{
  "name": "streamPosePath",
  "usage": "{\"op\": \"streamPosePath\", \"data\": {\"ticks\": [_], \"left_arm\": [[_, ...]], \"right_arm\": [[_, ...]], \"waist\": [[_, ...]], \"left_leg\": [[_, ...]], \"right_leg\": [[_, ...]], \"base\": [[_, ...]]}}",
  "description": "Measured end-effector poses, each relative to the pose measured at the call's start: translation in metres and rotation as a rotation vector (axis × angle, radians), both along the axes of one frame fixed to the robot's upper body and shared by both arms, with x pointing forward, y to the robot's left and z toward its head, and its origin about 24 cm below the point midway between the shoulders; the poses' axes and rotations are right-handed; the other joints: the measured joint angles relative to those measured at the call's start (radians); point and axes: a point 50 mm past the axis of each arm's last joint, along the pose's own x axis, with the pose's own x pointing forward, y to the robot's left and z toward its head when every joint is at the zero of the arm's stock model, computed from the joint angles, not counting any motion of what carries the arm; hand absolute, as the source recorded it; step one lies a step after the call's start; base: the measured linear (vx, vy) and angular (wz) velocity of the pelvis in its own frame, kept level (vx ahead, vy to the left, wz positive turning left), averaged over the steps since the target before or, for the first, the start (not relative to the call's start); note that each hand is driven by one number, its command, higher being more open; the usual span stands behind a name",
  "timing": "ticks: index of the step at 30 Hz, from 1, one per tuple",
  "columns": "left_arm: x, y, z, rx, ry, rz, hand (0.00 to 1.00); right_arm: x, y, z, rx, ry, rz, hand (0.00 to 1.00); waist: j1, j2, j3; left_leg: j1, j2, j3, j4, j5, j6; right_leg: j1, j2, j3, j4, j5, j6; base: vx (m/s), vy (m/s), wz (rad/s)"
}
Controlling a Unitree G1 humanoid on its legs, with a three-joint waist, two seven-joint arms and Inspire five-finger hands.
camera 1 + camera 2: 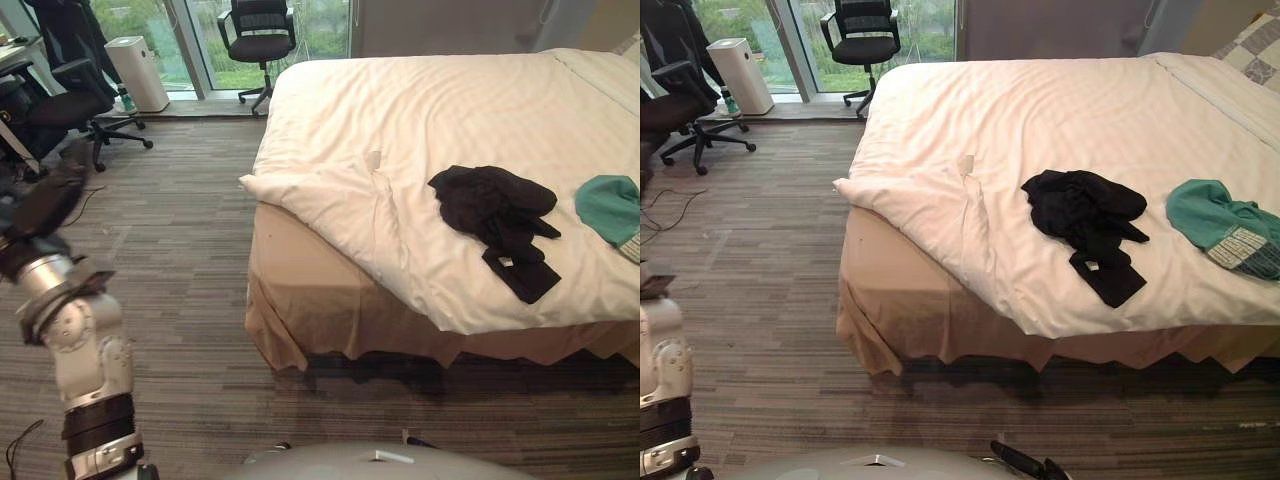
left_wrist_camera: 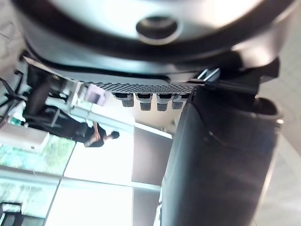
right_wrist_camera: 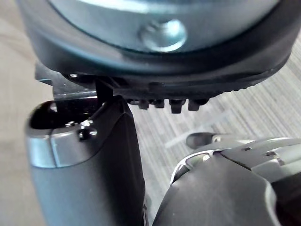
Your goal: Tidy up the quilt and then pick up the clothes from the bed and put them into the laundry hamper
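Evidently the quilt is limp: grip its corner, nine o'clock of the clothes; left hand raised and moving, right hand hanging, both empty.

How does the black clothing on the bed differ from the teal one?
The black clothing is plain; the teal clothing has a pale checked part. The black clothing lies mid-bed with a strip trailing toward the edge; the teal clothing sits further right. Both lie crumpled on the quilt.

Open carpet left of bed, 2 office chairs and purifier by window, bare quilt around black clothes
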Motion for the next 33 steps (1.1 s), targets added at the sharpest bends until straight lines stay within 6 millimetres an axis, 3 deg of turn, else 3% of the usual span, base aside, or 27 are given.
{"op": "streamPosePath", "data": {"ticks": [2,3,6,8,10,13,15,19,23,28,33], "left_arm": [[0.012,-0.023,0.004,0.144,0.040,-0.058,1.00],[0.024,-0.044,0.008,0.283,0.079,-0.122,1.00],[0.037,-0.069,0.017,0.503,0.101,-0.153,1.00],[0.067,-0.090,0.036,0.723,0.109,-0.127,1.00],[0.075,-0.092,0.041,0.753,0.112,-0.111,1.00],[0.095,-0.099,0.052,0.817,0.132,-0.103,1.00],[0.114,-0.101,0.068,0.957,0.187,-0.025,1.00],[0.133,-0.101,0.084,1.023,0.253,0.061,1.00],[0.148,-0.097,0.095,1.023,0.327,0.096,1.00],[0.163,-0.106,0.119,1.079,0.346,0.120,1.00],[0.168,-0.094,0.136,1.146,0.385,0.203,1.00]], "right_arm": [[-0.001,-0.001,0.000,-0.001,-0.008,-0.006,1.00],[0.000,-0.002,0.001,0.003,-0.012,-0.004,1.00],[0.003,-0.004,0.002,0.001,-0.035,0.002,1.00],[0.003,-0.005,0.002,-0.010,-0.046,-0.001,1.00],[0.005,-0.006,0.003,-0.016,-0.058,-0.003,1.00],[0.014,-0.008,0.005,-0.029,-0.091,0.007,1.00],[0.032,-0.006,0.008,-0.036,-0.148,0.022,1.00],[0.054,-0.005,0.013,-0.047,-0.207,0.034,1.00],[0.066,0.000,0.016,-0.056,-0.246,0.051,1.00],[0.077,0.006,0.020,-0.060,-0.295,0.093,1.00],[0.096,0.009,0.026,-0.067,-0.354,0.124,1.00]], "waist": [[-0.009,0.012,-0.004],[-0.026,0.022,-0.006],[-0.048,0.034,-0.008],[-0.090,0.047,-0.001],[-0.113,0.047,0.001],[-0.109,0.047,0.018],[-0.117,0.038,0.066],[-0.141,0.024,0.137],[-0.164,0.020,0.177],[-0.164,0.009,0.202],[-0.167,-0.009,0.252]], "left_leg": [[0.000,0.002,0.007,0.000,0.000,0.000],[0.000,0.002,0.013,0.000,0.000,0.000],[-0.001,0.008,0.043,0.000,-0.001,-0.001],[-0.008,0.016,0.079,0.000,-0.002,-0.003],[-0.032,0.016,0.081,0.000,0.001,-0.003],[-0.079,0.016,0.095,0.000,0.013,0.002],[-0.128,0.014,0.106,0.001,0.026,0.009],[-0.193,0.003,0.123,0.002,0.039,0.025],[-0.236,-0.004,0.129,0.004,0.044,0.031],[-0.299,-0.006,0.130,0.004,0.052,0.038],[-0.350,-0.010,0.159,0.004,0.059,0.045]], "right_leg": [[-0.004,0.001,0.007,0.000,0.002,-0.002],[-0.009,0.002,0.014,0.000,0.004,-0.004],[-0.028,0.007,0.045,-0.001,0.013,-0.008],[-0.065,0.012,0.091,-0.004,0.022,-0.010],[-0.087,0.012,0.091,-0.005,0.027,-0.011],[-0.145,0.014,0.101,-0.003,0.045,-0.017],[-0.201,0.014,0.116,-0.005,0.069,-0.023],[-0.272,0.006,0.145,-0.026,0.110,-0.021],[-0.317,0.000,0.153,-0.036,0.127,-0.020],[-0.382,-0.005,0.156,-0.033,0.138,-0.024],[-0.452,-0.006,0.196,-0.033,0.161,-0.027]], "base": [[-0.01,0.004,-0.14],[-0.02,0.010,-0.16],[-0.03,0.019,-0.36],[-0.03,0.015,-0.52],[0.00,0.004,-0.12],[-0.02,-0.006,-0.07],[-0.06,-0.020,-0.13],[-0.06,0.006,-0.16],[-0.01,0.022,-0.08],[0.01,0.009,0.01],[-0.01,0.029,-0.15]]}}
